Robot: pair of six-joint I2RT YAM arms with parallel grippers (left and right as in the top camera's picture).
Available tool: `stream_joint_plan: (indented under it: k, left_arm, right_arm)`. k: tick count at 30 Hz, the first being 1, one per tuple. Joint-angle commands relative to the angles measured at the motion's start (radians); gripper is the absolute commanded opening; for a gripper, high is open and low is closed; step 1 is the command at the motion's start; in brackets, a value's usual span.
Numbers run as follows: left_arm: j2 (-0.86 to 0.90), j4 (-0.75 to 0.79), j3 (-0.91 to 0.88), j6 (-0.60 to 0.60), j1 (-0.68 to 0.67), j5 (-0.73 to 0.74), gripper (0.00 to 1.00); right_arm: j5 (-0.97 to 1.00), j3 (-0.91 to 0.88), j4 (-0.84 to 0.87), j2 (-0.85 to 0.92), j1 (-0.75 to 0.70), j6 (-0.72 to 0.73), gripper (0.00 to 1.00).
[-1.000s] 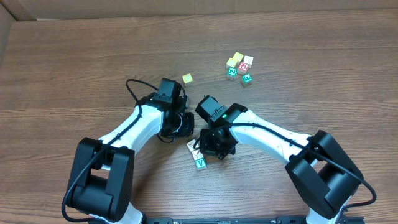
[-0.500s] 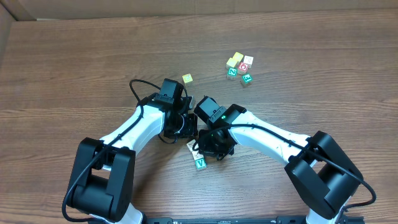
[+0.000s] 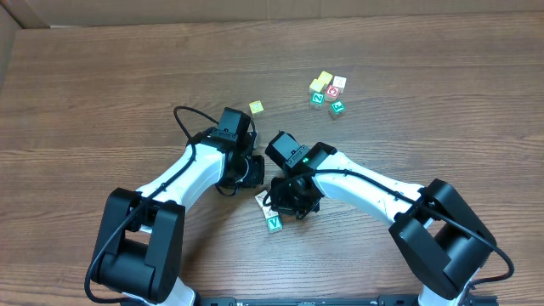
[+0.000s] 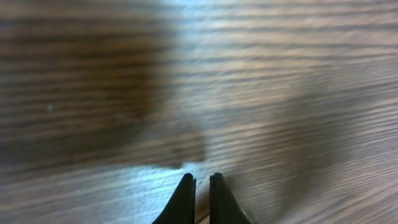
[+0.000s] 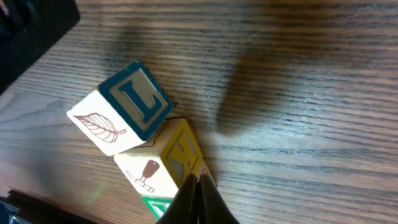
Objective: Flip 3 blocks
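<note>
**Task items.** The three blocks sit in a tight cluster right at the tips of the right pincer point(image 5: 198, 186).
- The L block point(image 5: 121, 115) lies just beyond the tips and to their left. It shows a teal letter face and a white leaf face.
- It touches the brown-marked block point(image 5: 163, 163), whose yellow face meets the tips.
- The green V block point(image 3: 274, 223) lies on the near side of the tips. From the wrist only a sliver of it shows.

**Pincers.** The right pincer is pressed together, pinching nothing, with its tips against the brown-marked block. The left pincer point(image 4: 202, 185) is also pressed together and empty, over bare desk point(image 4: 280, 93) with no block ahead of it.

**Change.** Over the last second the left wrist has edged in toward the right one, and the two housings now stand almost touching. The cluster lies where it did, with the same faces up. In my judgement no flip was completed in that interval, and the closed tips are working as a lever.

**Room.** It is cramped between the wrists. Open desk lies beyond the right pincer. The lone yellow cube point(image 3: 256, 107) and the spare cubes point(image 3: 327, 92) stand well apart, and the desk edges are distant.
</note>
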Motion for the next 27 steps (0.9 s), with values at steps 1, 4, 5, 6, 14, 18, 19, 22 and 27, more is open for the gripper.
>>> stream_joint_plan:
  k: [1, 4, 5, 6, 14, 18, 19, 22, 27]
  left_arm:
    - [0.013, -0.029, 0.023, -0.020, -0.007, -0.020, 0.04]
    - [0.013, -0.044, 0.023, -0.016, -0.009, -0.010, 0.04]
    - [0.013, -0.044, 0.023, -0.016, -0.009, -0.010, 0.04]
    - [0.013, -0.043, 0.023, -0.016, -0.009, -0.010, 0.04]
    - [0.013, -0.012, 0.023, 0.040, -0.009, 0.072, 0.04]
    - [0.013, -0.009, 0.023, 0.051, -0.009, 0.084, 0.04]
    - [0.013, -0.009, 0.023, 0.059, -0.009, 0.091, 0.04]
    - [0.013, -0.010, 0.023, 0.072, -0.008, 0.094, 0.04]
    - [0.013, -0.009, 0.023, 0.074, -0.009, 0.097, 0.04]
  right_arm:
    - [-0.005, 0.024, 0.005, -0.031, 0.003, -0.008, 0.04]
    - [-0.005, 0.024, 0.005, -0.031, 0.003, -0.008, 0.04]
    - [-0.005, 0.024, 0.005, -0.031, 0.003, -0.008, 0.04]
    - [-0.005, 0.024, 0.005, -0.031, 0.003, -0.008, 0.04]
    - [-0.005, 0.024, 0.005, -0.031, 0.003, -0.008, 0.04]
    - [-0.005, 0.024, 0.005, -0.031, 0.003, -0.008, 0.04]
    - [-0.005, 0.024, 0.005, -0.031, 0.003, -0.008, 0.04]
    - [-0.005, 0.024, 0.005, -0.031, 0.003, -0.008, 0.04]
    - [-0.005, 0.024, 0.005, -0.031, 0.003, -0.008, 0.04]
